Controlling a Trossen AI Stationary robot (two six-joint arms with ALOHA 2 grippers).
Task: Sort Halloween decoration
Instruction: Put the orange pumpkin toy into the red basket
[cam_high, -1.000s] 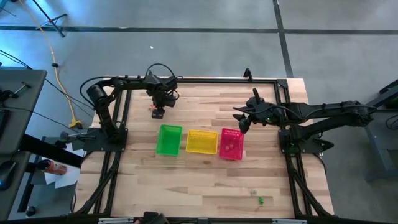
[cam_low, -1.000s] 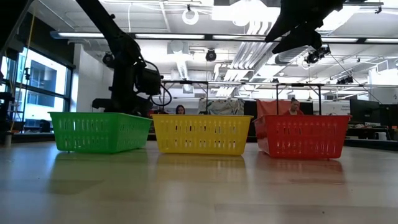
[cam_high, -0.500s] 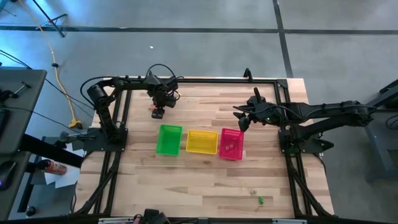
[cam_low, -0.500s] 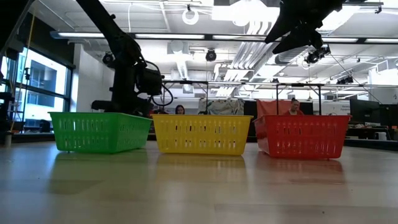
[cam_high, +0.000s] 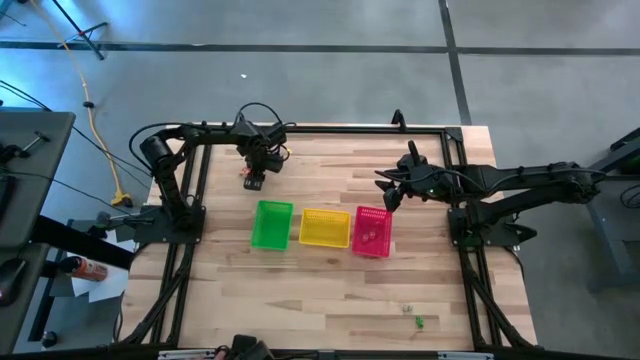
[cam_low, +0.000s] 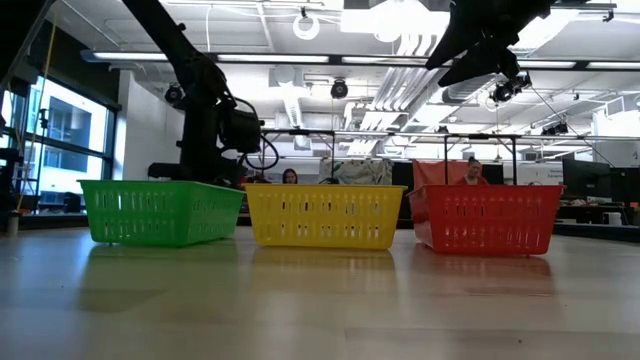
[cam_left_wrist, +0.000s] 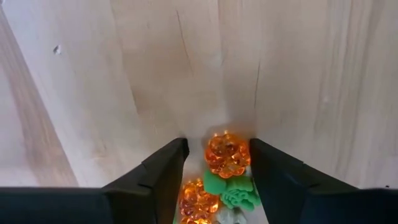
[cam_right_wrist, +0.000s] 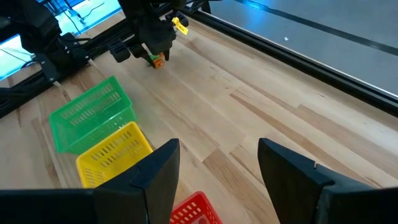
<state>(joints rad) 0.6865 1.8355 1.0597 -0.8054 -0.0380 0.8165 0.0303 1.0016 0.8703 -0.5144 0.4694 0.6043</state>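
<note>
Glinting orange faceted pumpkins (cam_left_wrist: 227, 155) and green trinkets (cam_left_wrist: 231, 190) cluster between the spread left pincer (cam_left_wrist: 217, 163)

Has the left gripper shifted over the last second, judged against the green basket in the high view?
No. The left gripper holds the same spot just beyond the green basket, down over the trinkets.

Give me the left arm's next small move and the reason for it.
Probably close the left gripper a little: its fingers stand open on either side of a cluster of orange and green trinkets on the table, behind the green basket. Gripping one seems needed before any sorting. The right gripper waits open above the pink basket.
</note>
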